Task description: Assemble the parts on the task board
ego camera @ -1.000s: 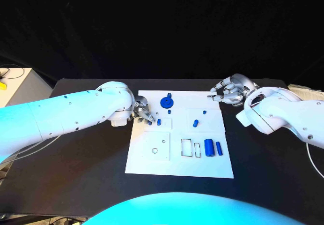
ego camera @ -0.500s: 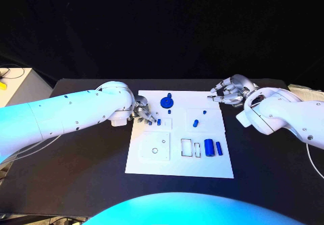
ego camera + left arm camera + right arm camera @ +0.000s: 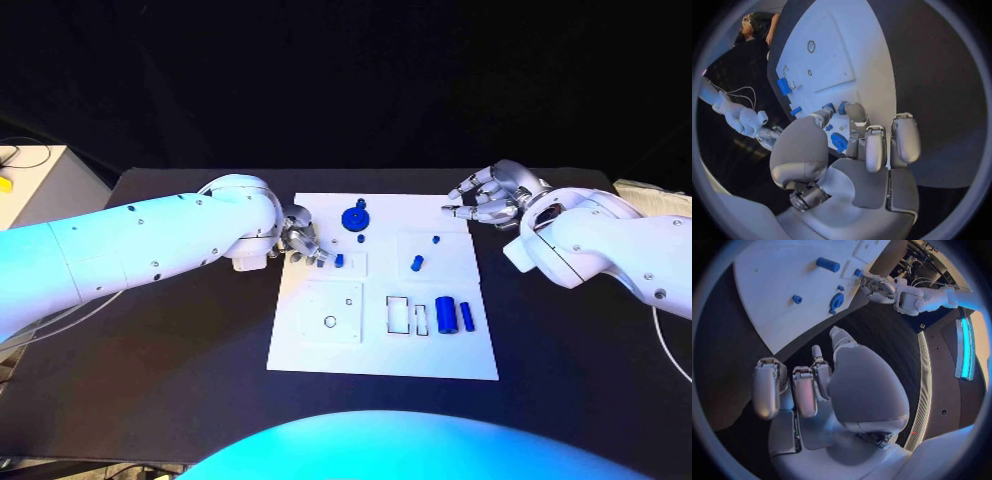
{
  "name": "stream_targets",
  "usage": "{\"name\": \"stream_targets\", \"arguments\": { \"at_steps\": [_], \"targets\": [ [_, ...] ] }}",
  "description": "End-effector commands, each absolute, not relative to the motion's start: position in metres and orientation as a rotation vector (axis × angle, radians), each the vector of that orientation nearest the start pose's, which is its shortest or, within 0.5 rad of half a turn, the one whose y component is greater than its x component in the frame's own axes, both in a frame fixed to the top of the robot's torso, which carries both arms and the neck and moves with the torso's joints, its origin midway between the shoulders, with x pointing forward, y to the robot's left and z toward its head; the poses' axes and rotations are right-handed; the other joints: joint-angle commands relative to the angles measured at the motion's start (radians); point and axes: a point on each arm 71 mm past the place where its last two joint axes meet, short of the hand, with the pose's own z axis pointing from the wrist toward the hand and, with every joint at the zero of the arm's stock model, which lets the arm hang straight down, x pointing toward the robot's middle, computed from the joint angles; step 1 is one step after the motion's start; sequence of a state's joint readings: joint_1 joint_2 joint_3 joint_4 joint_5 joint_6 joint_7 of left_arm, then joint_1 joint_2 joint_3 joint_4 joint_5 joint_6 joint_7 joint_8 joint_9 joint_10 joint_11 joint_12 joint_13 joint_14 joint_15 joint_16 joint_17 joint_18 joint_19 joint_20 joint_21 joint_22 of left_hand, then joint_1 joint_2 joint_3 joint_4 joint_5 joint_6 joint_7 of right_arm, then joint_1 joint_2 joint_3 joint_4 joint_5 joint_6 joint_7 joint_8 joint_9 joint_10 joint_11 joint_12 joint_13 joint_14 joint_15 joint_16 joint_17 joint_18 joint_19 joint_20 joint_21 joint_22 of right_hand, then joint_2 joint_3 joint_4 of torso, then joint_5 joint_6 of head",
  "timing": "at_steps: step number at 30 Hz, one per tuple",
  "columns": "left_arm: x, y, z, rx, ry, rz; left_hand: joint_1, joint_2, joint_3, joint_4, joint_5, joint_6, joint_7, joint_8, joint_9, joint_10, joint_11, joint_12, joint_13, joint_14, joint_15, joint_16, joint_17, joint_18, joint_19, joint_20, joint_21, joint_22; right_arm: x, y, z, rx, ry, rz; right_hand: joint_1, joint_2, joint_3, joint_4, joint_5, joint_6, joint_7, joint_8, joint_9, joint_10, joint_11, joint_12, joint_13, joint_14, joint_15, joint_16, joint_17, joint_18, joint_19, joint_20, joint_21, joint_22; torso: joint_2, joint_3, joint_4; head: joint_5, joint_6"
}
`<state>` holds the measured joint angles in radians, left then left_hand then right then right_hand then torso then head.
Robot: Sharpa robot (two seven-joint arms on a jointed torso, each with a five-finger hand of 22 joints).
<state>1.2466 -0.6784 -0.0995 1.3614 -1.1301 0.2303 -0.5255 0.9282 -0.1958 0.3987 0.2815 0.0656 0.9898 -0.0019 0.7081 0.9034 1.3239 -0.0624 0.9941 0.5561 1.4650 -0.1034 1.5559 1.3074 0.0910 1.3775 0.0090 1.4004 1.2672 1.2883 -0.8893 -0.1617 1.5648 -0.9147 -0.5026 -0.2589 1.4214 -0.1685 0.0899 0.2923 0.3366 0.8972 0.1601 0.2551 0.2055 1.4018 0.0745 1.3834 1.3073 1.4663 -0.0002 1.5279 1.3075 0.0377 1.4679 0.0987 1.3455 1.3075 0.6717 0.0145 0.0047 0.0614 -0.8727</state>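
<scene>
The white task board (image 3: 382, 345) lies in the middle of the black table. My left hand (image 3: 303, 243) is at the board's left edge. Its thumb and a fingertip (image 3: 856, 111) are apart beside a small blue peg (image 3: 339, 260) (image 3: 842, 107) that stands in a small square plate. A blue gear-like part (image 3: 355, 216) (image 3: 839, 142) sits just behind, with a tiny blue peg (image 3: 361, 238) beside it. My right hand (image 3: 488, 198) (image 3: 811, 390) hovers over the board's far right corner, fingers curled in, holding nothing.
Another blue peg (image 3: 418, 264) lies mid-board, and two blue cylinders (image 3: 456, 315) lie beside rectangular slots (image 3: 398, 314). A square plate with a round hole (image 3: 332, 310) sits front left. A pale box (image 3: 29, 180) stands off the table's left side.
My left hand has shifted very slightly at the peg. The peg, the other parts and my right hand stay where they were.
</scene>
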Motion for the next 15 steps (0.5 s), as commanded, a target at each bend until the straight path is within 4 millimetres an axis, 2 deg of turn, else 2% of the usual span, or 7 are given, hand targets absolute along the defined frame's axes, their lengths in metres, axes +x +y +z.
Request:
{"name": "stream_targets", "arguments": {
  "at_steps": [1, 3, 8, 11, 15],
  "targets": [
    [0.500, 0.181, -0.234, -0.035, 2.376, -0.322, 0.015, 0.005, -0.006, 0.002, -0.003, 0.003, 0.005, 0.006, 0.001, -0.009, 0.002, 0.003, -0.002, 0.096, -0.004, -0.003, 0.226, -0.017, -0.004, -0.002, -0.005, -0.005, 0.483, -0.234, -0.191, 0.505, 1.749, 0.666, -0.012, -0.001, 0.006, -0.002, 0.005, -0.007, 0.000, 0.005, -0.001, -0.005, 0.001, -0.004, 0.079, 0.081, 0.000, -0.003, 0.176, 0.012, 0.014, 0.003, -0.006, 0.144, 0.000, 0.0003, 0.0001, 0.000, 0.000],
    [0.500, 0.181, -0.232, -0.040, 2.369, -0.330, 0.025, 0.012, -0.008, 0.003, 0.000, 0.002, 0.005, 0.005, 0.002, -0.011, 0.002, 0.001, -0.005, 0.095, -0.004, -0.004, 0.224, -0.017, -0.004, -0.002, -0.006, -0.005, 0.483, -0.234, -0.191, 0.505, 1.749, 0.666, -0.012, -0.001, 0.006, -0.002, 0.005, -0.007, 0.000, 0.005, -0.001, -0.005, 0.001, -0.004, 0.079, 0.081, 0.000, -0.003, 0.176, 0.012, 0.014, 0.003, -0.006, 0.144, 0.001, 0.0002, 0.0000, -0.001, 0.000],
    [0.499, 0.180, -0.228, -0.077, 2.352, -0.367, 0.067, 0.046, -0.002, 0.002, 0.006, -0.004, 0.007, 0.001, 0.003, -0.017, 0.003, -0.002, -0.012, 0.093, -0.003, -0.007, 0.217, -0.015, -0.009, -0.001, -0.011, -0.013, 0.483, -0.234, -0.191, 0.506, 1.751, 0.667, -0.012, -0.001, 0.006, -0.002, 0.005, -0.007, 0.000, 0.005, -0.001, -0.005, 0.001, -0.004, 0.079, 0.081, 0.000, -0.003, 0.176, 0.012, 0.014, 0.003, -0.006, 0.144, 0.001, 0.0000, -0.0003, -0.001, 0.000],
    [0.499, 0.179, -0.223, -0.116, 2.338, -0.405, 0.104, 0.063, 0.020, -0.002, 0.008, -0.013, 0.010, -0.005, 0.003, -0.029, 0.006, -0.015, -0.035, 0.089, -0.001, -0.014, 0.204, -0.011, -0.021, 0.001, -0.022, -0.030, 0.483, -0.234, -0.192, 0.506, 1.752, 0.667, -0.012, -0.001, 0.006, -0.002, 0.005, -0.007, 0.000, 0.005, -0.001, -0.005, 0.001, -0.004, 0.079, 0.081, 0.000, -0.003, 0.176, 0.012, 0.014, 0.003, -0.006, 0.144, 0.001, 0.0005, 0.0001, -0.002, 0.000],
    [0.499, 0.180, -0.215, -0.169, 2.304, -0.455, 0.139, 0.065, 0.075, -0.006, 0.010, -0.029, 0.013, -0.013, 0.002, -0.048, 0.009, -0.032, -0.064, 0.084, 0.002, -0.024, 0.186, -0.006, -0.034, 0.003, -0.036, -0.049, 0.483, -0.234, -0.193, 0.507, 1.754, 0.667, -0.012, -0.001, 0.006, -0.002, 0.005, -0.007, 0.000, 0.005, -0.001, -0.005, 0.001, -0.004, 0.079, 0.081, 0.000, -0.003, 0.176, 0.012, 0.014, 0.003, -0.006, 0.144, 0.001, 0.0006, 0.0003, -0.004, 0.000]
  ]
}}
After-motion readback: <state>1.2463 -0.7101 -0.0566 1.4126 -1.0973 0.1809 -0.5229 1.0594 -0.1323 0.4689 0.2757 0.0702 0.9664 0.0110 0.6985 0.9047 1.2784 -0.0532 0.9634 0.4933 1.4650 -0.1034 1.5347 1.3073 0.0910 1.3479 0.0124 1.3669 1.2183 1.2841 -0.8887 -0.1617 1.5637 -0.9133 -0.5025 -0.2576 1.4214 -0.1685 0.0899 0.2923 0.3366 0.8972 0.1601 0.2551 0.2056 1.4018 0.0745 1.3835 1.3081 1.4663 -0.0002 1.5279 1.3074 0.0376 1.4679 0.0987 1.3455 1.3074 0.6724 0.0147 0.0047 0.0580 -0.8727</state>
